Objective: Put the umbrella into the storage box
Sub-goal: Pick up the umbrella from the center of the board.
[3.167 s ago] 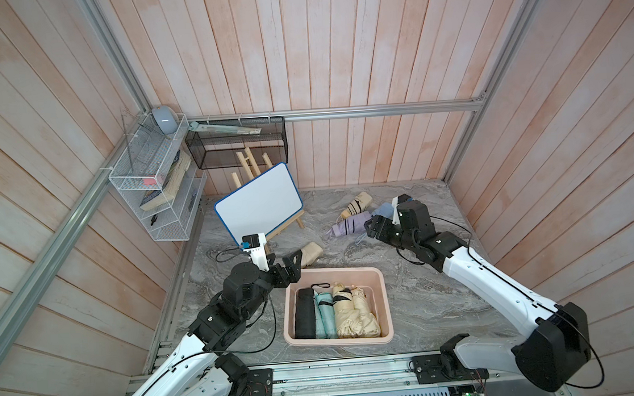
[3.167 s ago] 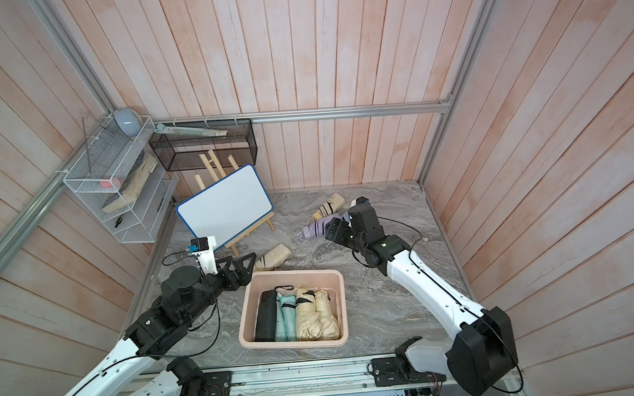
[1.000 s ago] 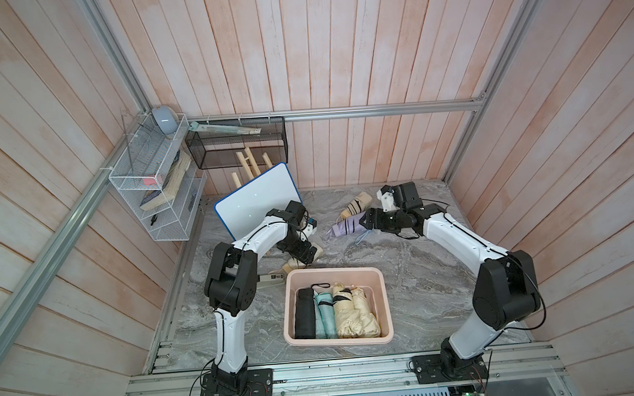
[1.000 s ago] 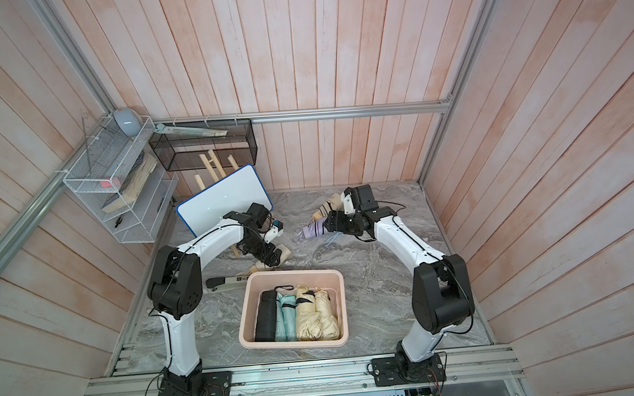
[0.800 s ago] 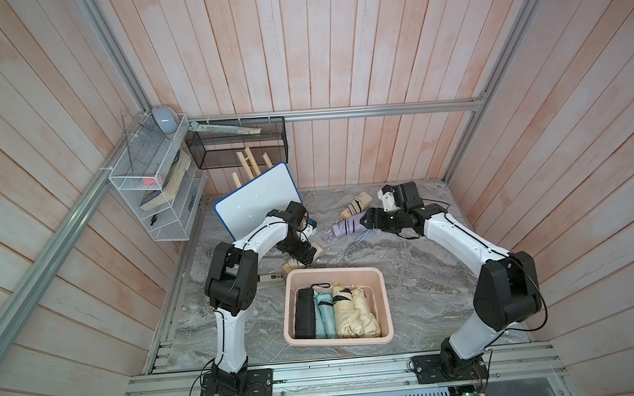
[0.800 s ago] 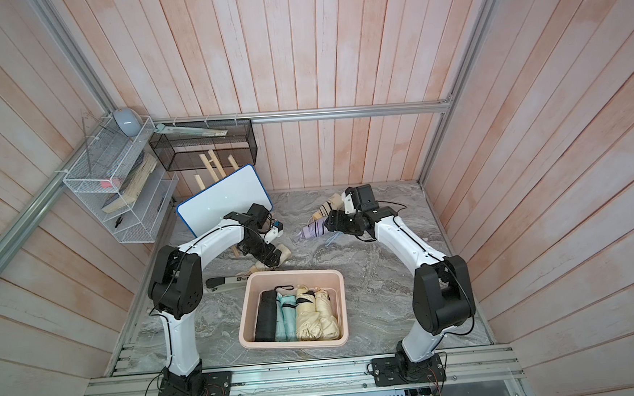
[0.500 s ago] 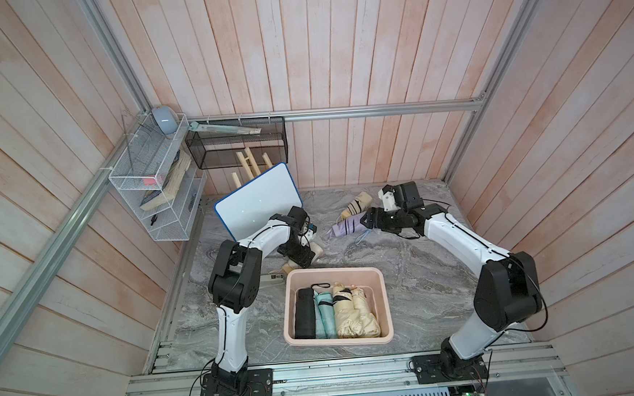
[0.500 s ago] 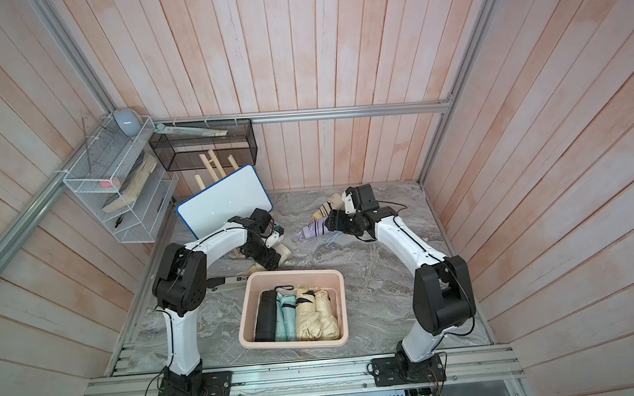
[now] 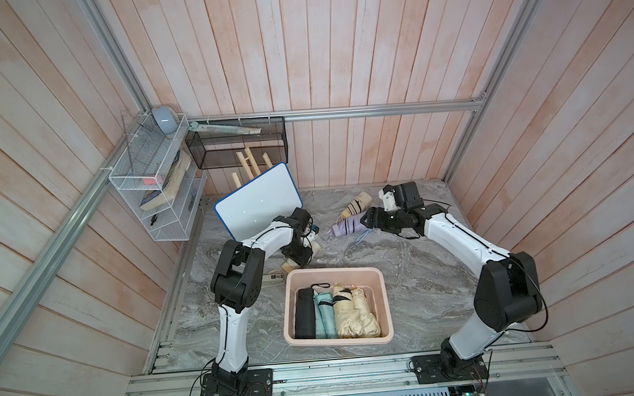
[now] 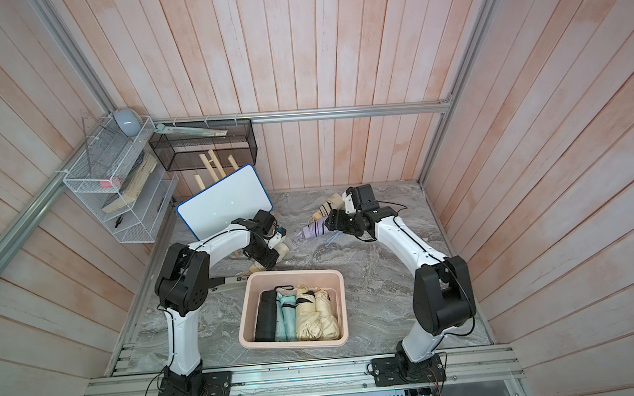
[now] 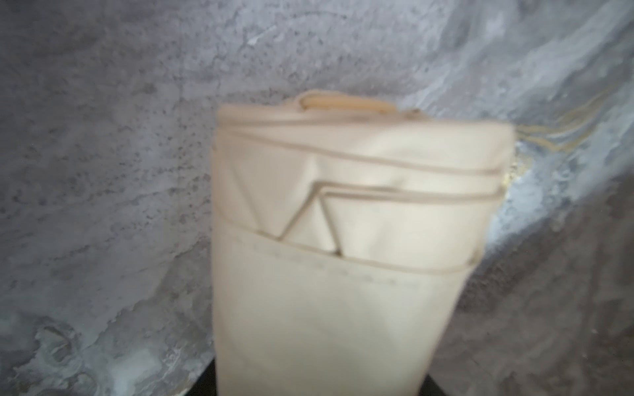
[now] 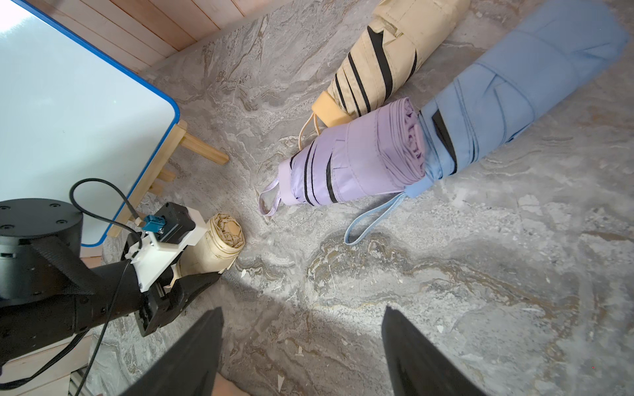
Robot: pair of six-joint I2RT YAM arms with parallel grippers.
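Now the L arm has been reached forward to just left of the counter's middle, and the L tool (image 12: 206, 255) has been brought down over the cream umbrella (image 12: 224, 236). That umbrella lies just beyond the far-left corner of the box (image 9: 333, 270), apparently not yet lifted. The jaws have been narrowed round it. One finger is seen against the fabric and the other is hidden, so a full pinch can't be told. The R tool (image 12: 301, 308) is held wide & empty near the lilac umbrella (image 12: 353, 161). Four folded umbrellas (image 9: 335, 311) are already packed, so room looks tight. Judged: pickup abt done, with lift & carry to be done next.
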